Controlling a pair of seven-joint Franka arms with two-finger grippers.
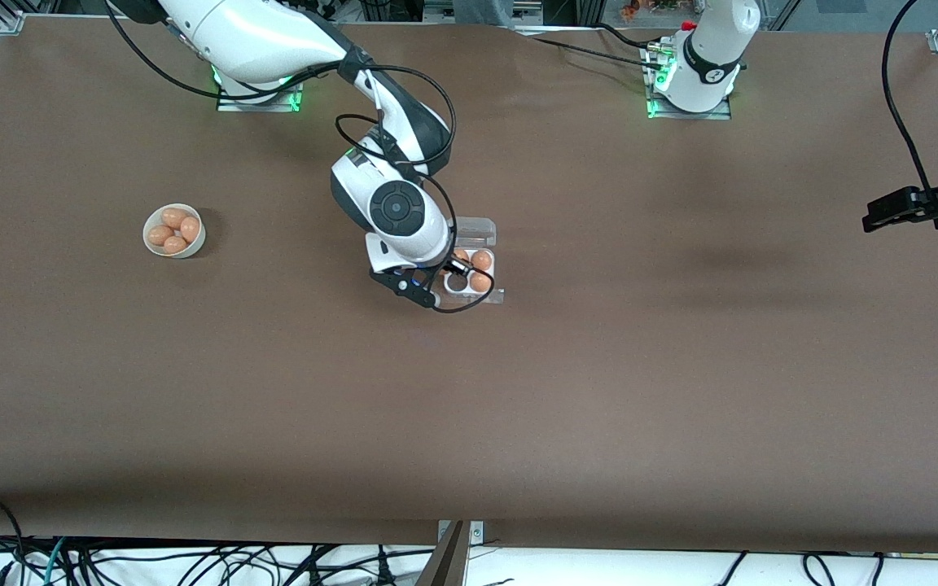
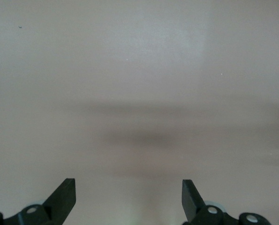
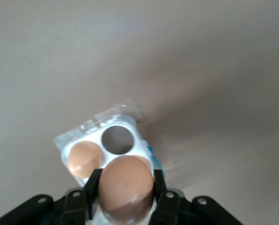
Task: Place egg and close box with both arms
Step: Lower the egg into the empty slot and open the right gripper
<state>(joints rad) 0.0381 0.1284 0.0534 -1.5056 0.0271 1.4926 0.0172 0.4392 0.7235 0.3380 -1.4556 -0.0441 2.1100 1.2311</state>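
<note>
Right gripper (image 3: 125,199) is positioned over the box (image 1: 473,273) at mid-table, jaws clenched on the egg (image 3: 126,188); the held egg hangs above the tray. The box lid lies open. Two cells hold eggs, and one empty cell (image 3: 118,139) is visible. The bowl (image 1: 174,231), holding four eggs, sits toward the right arm's end of the table. Left gripper (image 2: 128,197) waits above bare table at the left arm's end, jaws released.

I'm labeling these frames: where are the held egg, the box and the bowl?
egg (image 3: 125,187): right wrist view, middle of its shell, between the right hand's fingers.
box (image 1: 481,230): front view, open clear lid.
bowl (image 1: 197,243): front view, white rim.
</note>
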